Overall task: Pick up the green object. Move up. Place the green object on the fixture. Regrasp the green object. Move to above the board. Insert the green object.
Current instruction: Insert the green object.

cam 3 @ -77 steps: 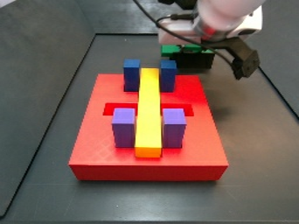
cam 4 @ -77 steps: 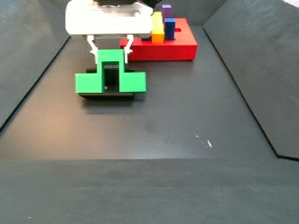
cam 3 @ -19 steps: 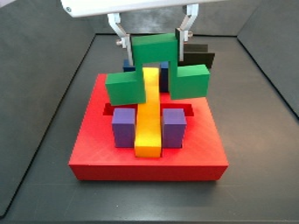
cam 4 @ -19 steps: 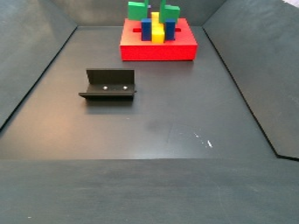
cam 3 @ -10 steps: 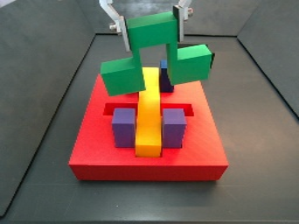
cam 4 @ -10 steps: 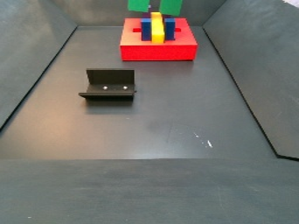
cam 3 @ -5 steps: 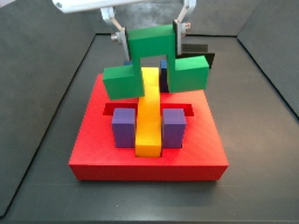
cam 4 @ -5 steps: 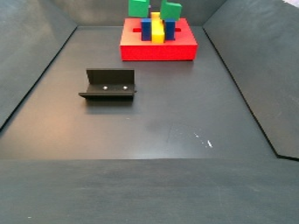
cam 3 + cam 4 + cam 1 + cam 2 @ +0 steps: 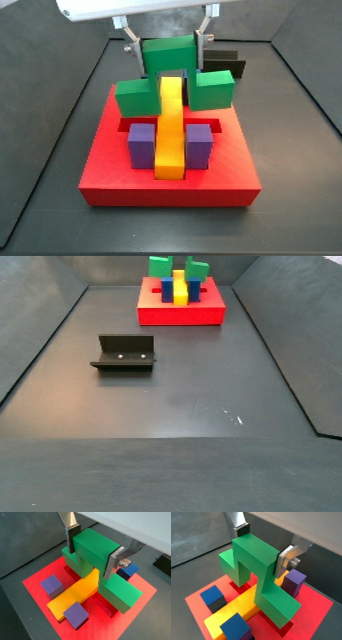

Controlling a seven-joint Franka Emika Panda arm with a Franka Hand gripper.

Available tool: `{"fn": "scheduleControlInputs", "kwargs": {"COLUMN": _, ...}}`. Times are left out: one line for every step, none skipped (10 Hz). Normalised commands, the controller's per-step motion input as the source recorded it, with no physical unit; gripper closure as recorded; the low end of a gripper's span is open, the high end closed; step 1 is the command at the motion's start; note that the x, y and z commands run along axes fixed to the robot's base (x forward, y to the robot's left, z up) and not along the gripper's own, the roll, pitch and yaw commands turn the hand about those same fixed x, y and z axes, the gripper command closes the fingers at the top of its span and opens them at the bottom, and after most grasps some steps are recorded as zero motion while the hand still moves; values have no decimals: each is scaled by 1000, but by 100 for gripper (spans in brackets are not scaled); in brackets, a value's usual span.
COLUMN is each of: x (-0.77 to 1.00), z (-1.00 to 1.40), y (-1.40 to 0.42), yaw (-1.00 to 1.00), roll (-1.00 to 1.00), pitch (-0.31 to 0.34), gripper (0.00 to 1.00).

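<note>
The gripper (image 9: pixel 171 45) is shut on the green object (image 9: pixel 171 60), its silver fingers (image 9: pixel 70 534) clamping the taller central block from both sides. The two lower arms (image 9: pixel 218 88) hang down astride the far end of the yellow bar (image 9: pixel 168 125), over the red board (image 9: pixel 120 170). Both wrist views show the green object (image 9: pixel 97 552) (image 9: pixel 254 559) reaching down close to the board (image 9: pixel 141 597); whether they touch I cannot tell. The black fixture (image 9: pixel 123 352) stands alone on the floor, well away from the board (image 9: pixel 181 314).
Two purple cubes (image 9: pixel 140 145) flank the yellow bar at the board's near end. Blue cubes (image 9: pixel 212 597) sit at the far end beside the green arms. Dark sloping walls (image 9: pixel 40 346) border the floor on both sides.
The gripper has come down with the green object, which hung higher and tilted a second ago. It now hangs lower but still slightly tilted, astride the yellow bar.
</note>
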Motion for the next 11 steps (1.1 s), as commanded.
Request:
{"fn": "scheduleControlInputs", "kwargs": {"x": -46, "z": -97, "y": 0, "yaw": 0, "roll": -1, "pitch": 0, "gripper": 100}}
{"fn": "scheduleControlInputs", "kwargs": {"x": -71, "z": -200, "y": -3, "yaw": 0, "roll": 0, "pitch": 0, "gripper": 100}}
{"fn": "scheduleControlInputs", "kwargs": {"x": -20, "z": -274, "y": -34, "yaw": 23, "roll": 0, "pitch": -7, "gripper": 100}}
{"fn": "scheduleControlInputs", "kwargs": {"x": 100, "z": -157, "y": -49, "yaw": 71, "roll": -13, "pitch": 0, "gripper": 100}}
{"fn": "scheduleControlInputs", "kwargs": {"x": 214, "z": -77, "y": -66, "yaw": 97, "roll": -24, "pitch": 0, "gripper": 100}}
{"fn": "scheduleControlInputs", "kwargs": {"x": 200, "z": -86, "y": -49, "yaw": 111, "roll": -31, "pitch": 0, "gripper": 100}}
{"fn": "scheduleControlInputs", "kwargs": {"x": 129, "z": -117, "y": -23, "yaw": 91, "roll": -21, "pitch": 0, "gripper": 100}}
{"fn": "scheduleControlInputs", "kwargs": {"x": 91, "z": -109, "y": 0, "yaw": 60, "roll": 0, "pitch": 0, "gripper": 100}}
{"fn": "scheduleControlInputs", "kwargs": {"x": 54, "z": -109, "y": 0, "yaw": 0, "roll": 0, "pitch": 3, "gripper": 100}}
{"fn": "scheduleControlInputs", "kwargs": {"x": 0, "z": -186, "y": 0, "yaw": 0, "roll": 0, "pitch": 26, "gripper": 100}}
{"fn": "scheduleControlInputs", "kwargs": {"x": 0, "z": -297, "y": 0, "yaw": 0, "roll": 0, "pitch": 67, "gripper": 100}}
